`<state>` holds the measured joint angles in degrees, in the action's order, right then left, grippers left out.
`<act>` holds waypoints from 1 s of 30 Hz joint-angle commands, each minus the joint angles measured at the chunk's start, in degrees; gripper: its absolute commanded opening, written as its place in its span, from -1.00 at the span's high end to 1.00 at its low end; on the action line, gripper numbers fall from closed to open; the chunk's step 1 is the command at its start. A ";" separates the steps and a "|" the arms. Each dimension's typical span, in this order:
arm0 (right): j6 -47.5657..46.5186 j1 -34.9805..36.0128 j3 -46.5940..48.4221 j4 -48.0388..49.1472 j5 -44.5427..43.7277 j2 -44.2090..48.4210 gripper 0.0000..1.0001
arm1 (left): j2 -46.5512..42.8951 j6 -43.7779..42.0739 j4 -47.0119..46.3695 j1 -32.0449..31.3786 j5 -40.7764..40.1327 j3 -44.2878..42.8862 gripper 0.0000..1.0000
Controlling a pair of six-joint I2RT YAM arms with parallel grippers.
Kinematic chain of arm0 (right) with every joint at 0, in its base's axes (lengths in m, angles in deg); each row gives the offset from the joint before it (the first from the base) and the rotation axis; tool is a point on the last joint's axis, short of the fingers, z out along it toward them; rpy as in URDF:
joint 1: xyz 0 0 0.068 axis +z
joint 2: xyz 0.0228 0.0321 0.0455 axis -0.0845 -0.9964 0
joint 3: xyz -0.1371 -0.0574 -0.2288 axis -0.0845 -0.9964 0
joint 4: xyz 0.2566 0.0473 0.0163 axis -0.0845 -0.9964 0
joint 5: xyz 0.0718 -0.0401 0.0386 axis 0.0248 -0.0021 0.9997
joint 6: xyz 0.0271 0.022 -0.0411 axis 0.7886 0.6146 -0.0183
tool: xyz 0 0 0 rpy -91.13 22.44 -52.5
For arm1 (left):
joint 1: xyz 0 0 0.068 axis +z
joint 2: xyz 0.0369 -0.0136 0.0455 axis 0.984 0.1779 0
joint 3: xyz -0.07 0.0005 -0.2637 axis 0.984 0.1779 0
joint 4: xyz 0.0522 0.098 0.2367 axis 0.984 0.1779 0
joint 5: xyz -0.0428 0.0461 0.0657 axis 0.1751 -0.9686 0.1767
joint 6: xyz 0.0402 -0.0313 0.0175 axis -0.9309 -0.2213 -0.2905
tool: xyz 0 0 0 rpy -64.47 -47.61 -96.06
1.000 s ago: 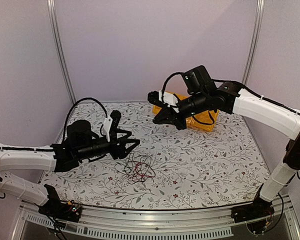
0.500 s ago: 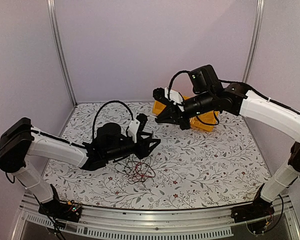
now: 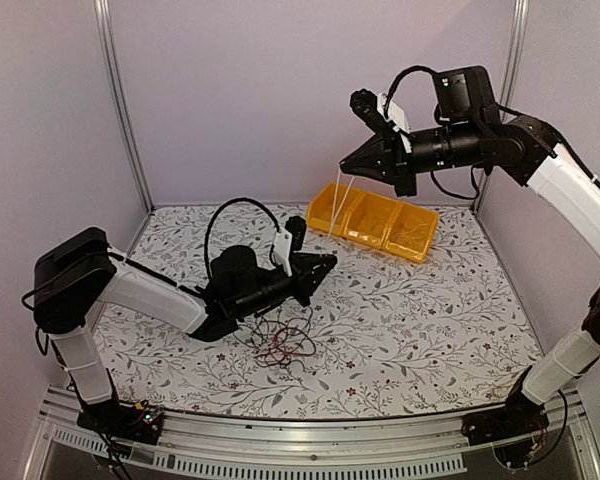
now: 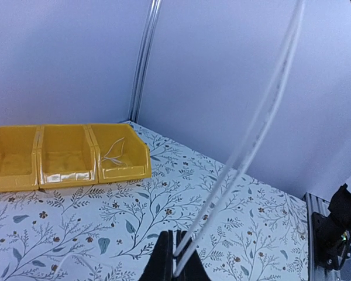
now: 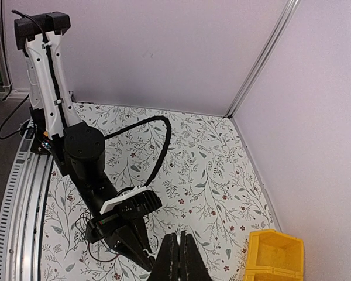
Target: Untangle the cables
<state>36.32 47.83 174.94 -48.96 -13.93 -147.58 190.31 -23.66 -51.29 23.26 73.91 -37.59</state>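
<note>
— Floral tabletop (image 3: 430, 310): where did your tangle (image 3: 280, 342) lie?
— On it, just beside your left gripper (image 3: 329, 262). That one and your raised right gripper (image 3: 346, 168) each pinched the white cable (image 3: 344, 212) strung between them.

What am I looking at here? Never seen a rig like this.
It's a robot: a left arm and a right arm, bolted at the near edge of a table. The wide picture looks down from above and behind them. The other two come from a camera on each wrist. On the table lie a tangle of red and black cables and three joined yellow bins. The left gripper, low by the tangle, and the right gripper, raised high, are both shut on a white cable stretched between them.
</note>
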 commanded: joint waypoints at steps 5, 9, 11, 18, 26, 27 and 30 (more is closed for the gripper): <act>1.85 -0.86 13.91 2.20 0.61 3.45 1.00 | 10.29 2.89 2.52 2.26 -0.92 1.19 1.00; 2.36 -1.73 16.01 2.00 0.29 3.83 1.00 | 13.34 3.85 1.24 3.14 -0.91 1.42 0.97; 2.69 -2.52 16.14 1.99 0.71 4.02 1.00 | 14.72 4.35 1.08 3.37 -0.94 1.18 0.82; 3.25 -3.78 13.77 2.47 0.95 4.19 1.00 | 16.55 4.77 -0.10 3.51 -0.95 1.44 0.77; 2.68 -5.48 9.03 3.63 -1.00 5.28 1.00 | 10.18 2.85 -1.18 3.52 -0.52 4.52 0.73; 2.51 -5.75 8.41 3.84 -1.58 5.54 1.00 | 8.55 2.36 -0.03 3.48 -0.33 4.58 0.71; 1.84 -6.50 6.27 4.65 -3.94 6.41 1.00 | 3.07 1.08 5.05 3.30 3.51 3.88 0.60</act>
<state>38.70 42.45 183.27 -46.27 -14.81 -142.21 200.56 -20.38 -50.00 26.52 73.87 -33.24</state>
